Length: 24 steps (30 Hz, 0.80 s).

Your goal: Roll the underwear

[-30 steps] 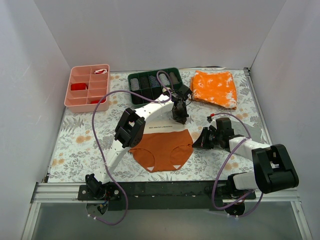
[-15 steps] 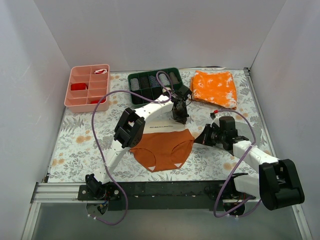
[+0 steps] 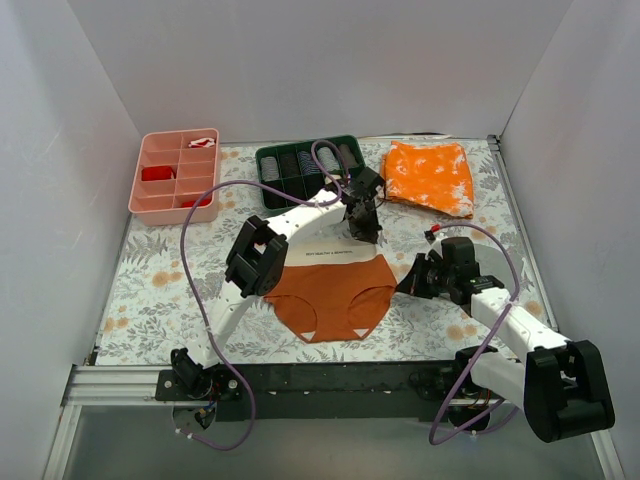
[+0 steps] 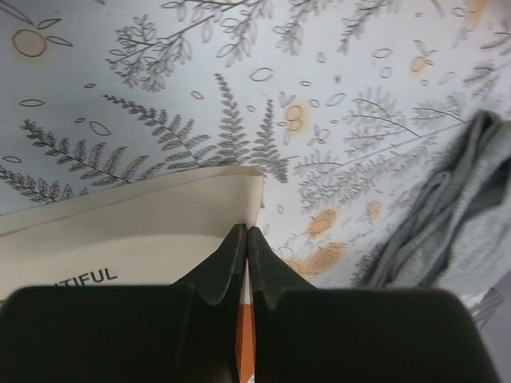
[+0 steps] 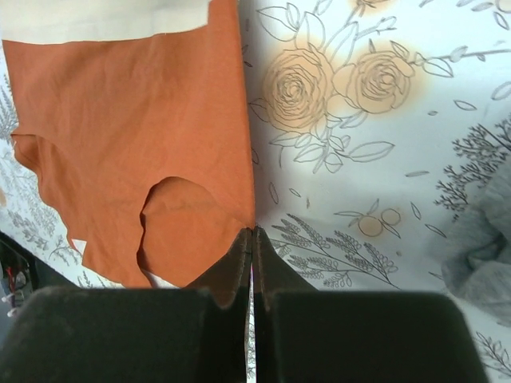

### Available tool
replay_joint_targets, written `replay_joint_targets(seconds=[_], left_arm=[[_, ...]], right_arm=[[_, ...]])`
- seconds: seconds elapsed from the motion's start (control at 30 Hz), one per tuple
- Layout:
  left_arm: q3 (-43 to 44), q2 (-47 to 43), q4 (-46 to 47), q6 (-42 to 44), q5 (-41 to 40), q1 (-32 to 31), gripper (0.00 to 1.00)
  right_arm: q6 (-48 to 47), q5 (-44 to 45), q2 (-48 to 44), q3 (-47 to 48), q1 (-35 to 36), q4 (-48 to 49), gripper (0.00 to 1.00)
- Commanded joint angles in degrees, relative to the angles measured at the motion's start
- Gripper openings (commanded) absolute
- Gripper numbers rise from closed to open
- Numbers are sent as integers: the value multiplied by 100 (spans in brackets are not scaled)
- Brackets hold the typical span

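Two tools pinch the underwear (image 3: 335,295), which lies spread flat, rust side up, on the counter (image 3: 160,290) near the arm bases. The left tool (image 4: 246,231) is closed on the far right corner of its cream waistband. The right tool (image 5: 252,233) is closed on its right edge, nearer the bases. No roll shows yet: the flattening looks about done, and all the rolling remains.

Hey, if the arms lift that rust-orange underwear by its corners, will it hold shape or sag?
Likely floppy: the underwear lies flat with soft wrinkles, so its middle would probably sag between pinched corners. Seems thin and light; a push would probably bunch it rather than slide it whole.
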Motion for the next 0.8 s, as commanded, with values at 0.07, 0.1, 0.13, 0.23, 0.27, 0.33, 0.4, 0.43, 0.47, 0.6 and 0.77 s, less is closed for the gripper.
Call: replay_joint_targets(seconds=[0.07, 0.1, 0.13, 0.23, 0.27, 0.33, 0.4, 0.43, 0.47, 0.6, 0.77], left_arm=[[-37, -892, 541, -45, 247, 23, 0], [-64, -953, 576, -36, 291, 23, 0], [-81, -988, 646, -36, 317, 32, 0], [-292, -1120, 856, -36, 414, 32, 0], [-388, -1164, 936, -36, 440, 41, 0], [-643, -1322, 1164, -36, 467, 41, 0], [-827, -1410, 1261, -45, 467, 50, 0], [-889, -1445, 1358, -36, 484, 67, 0], [-951, -1541, 1402, -27, 493, 85, 0], [-1346, -1814, 1587, 17, 511, 208, 0], [-2277, -2341, 2079, 78, 669, 453, 0]], right_arm=[[-190, 609, -186, 558, -7, -811, 1], [-207, 671, -247, 620, -7, -881, 1], [-251, 750, -283, 751, -7, -951, 1], [-321, 777, -485, 1032, -16, -1206, 1], [-339, 777, -537, 1120, 2, -1355, 1], [-383, 672, -669, 1313, -7, -1496, 1], [-383, 514, -740, 1393, 2, -1646, 1], [-357, 304, -766, 1411, 37, -1647, 1], [-287, 250, -784, 1420, 72, -1655, 1], [-147, 390, -811, 1438, 449, -1690, 1], [161, 750, -565, 1534, 1293, -1656, 1]])
